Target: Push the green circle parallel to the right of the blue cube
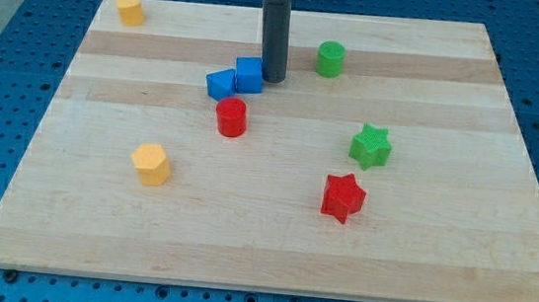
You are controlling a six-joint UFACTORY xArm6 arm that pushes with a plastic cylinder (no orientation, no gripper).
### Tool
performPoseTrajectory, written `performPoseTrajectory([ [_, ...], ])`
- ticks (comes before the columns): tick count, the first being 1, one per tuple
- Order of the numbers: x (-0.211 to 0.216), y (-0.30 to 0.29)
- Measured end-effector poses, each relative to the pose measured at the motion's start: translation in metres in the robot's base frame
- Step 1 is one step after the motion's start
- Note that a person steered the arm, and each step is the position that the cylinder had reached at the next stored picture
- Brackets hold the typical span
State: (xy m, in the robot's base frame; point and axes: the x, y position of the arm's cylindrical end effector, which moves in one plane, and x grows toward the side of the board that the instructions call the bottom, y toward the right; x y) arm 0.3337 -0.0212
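Overall, the wooden board [270, 250] lies on a blue perforated surface [6, 7], and reading from the view's left:

- Far out at about 10 o'clock from the board's middle, a yellow block [129, 9] sits near the top-left corner; its exact shape is hard to make out.
- At roughly 8 o'clock, a second yellow block [151, 164], looking faceted, stands alone, well apart from everything else.
- Near 11 o'clock, two blue blocks touch each other: a blue wedge-like block [220, 84] on the left and the blue cube [249, 75] on its right, slightly higher in the view.
- Just below them, at 6 o'clock from that pair, the red cylinder [231, 117] stands upright, close to the blue blocks but apparently not touching.
- At 3 o'clock from the blue cube, my tip [273, 79] rests on the board just beside the cube; contact cannot be confirmed. The rod is a plain stick with nothing to open or close, and it holds nothing.
- At 2 o'clock from my tip, the green circle [330, 59] stands upright, near but clearly apart from the rod, sitting higher in the view than the blue cube.
- At 5 o'clock from the middle, the red star [343, 197] lies flat.
- At 3 o'clock, the green star [371, 146] sits just above and right of the red star, apart from it.
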Motion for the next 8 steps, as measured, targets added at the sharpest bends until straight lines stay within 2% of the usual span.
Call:
performPoseTrajectory([
  [2,-0.056,0.009],
  [4,-0.078,0.048],
  [6,-0.081,0.095],
  [7,-0.079,0.095],
  [8,-0.058,0.067],
])
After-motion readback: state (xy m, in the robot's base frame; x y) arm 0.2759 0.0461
